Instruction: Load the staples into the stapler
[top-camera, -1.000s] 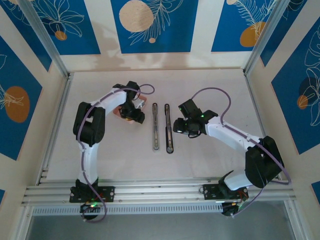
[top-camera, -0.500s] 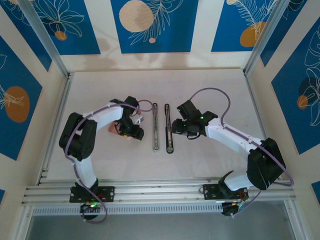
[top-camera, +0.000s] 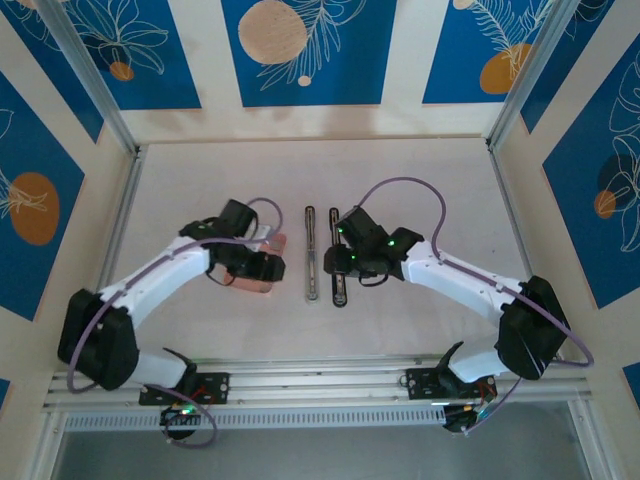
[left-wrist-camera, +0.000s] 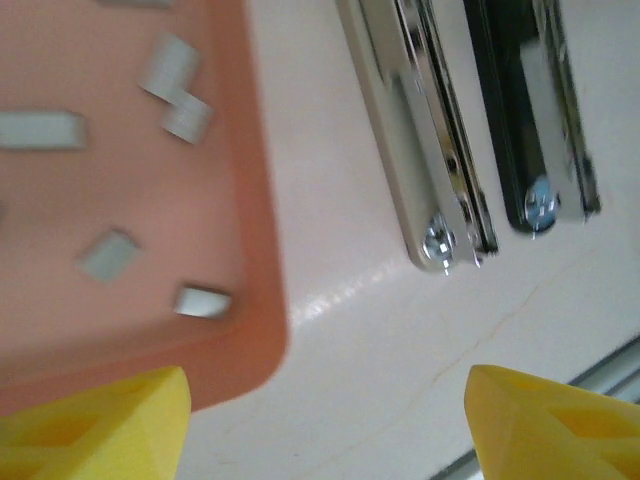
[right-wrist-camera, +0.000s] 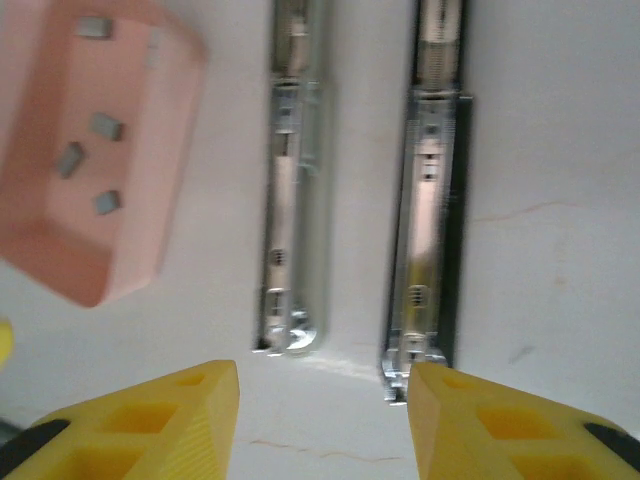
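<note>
Now, two staplers unfolded flat at centre, grey one (right-wrist-camera: 290, 220) beside black one (right-wrist-camera: 432, 220), staples (left-wrist-camera: 40, 130) loose in pink tray (left-wrist-camera: 255, 250) just left of them, left gripper (left-wrist-camera: 325, 410) spread wide, empty, by tray corner, right gripper (right-wrist-camera: 322, 410) spread, empty, over staplers' near ends.

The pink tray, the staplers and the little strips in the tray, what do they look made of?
Tray: probably plastic or silicone, matte salmon pink, soft rounded edges, no glints.
Staplers: metal, polished silver with bright reflections; one has a black casing, possibly plastic.
Staples: likely metal, dull grey, too blurred to be sure.
</note>
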